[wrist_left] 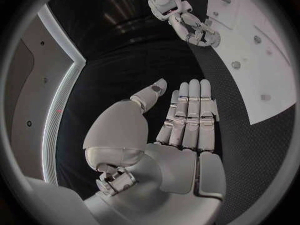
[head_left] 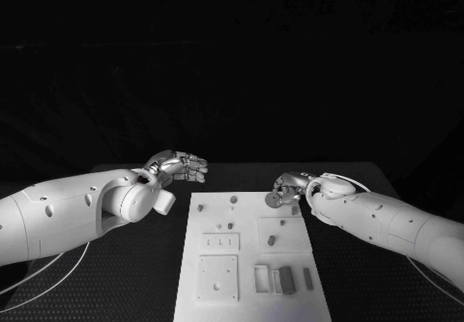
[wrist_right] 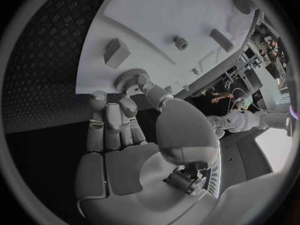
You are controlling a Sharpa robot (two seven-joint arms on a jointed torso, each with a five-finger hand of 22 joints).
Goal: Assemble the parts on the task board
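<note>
Right wrist view: gear (wrist_right: 130, 78) between right hand (wrist_right: 125, 135) fingertips.

Left hand (head_left: 180, 166) raised, fingers straight and together, holding nothing. Right hand (head_left: 289, 190) lowered, fingertips pinching a small gear (wrist_right: 130, 78).

Your right hand (wrist_right: 125, 135) is pinching a small toothed gear (wrist_right: 129, 78) at its fingertips, right over the edge of the white task board (wrist_right: 181, 15), above the black table (wrist_right: 44, 60).
</note>
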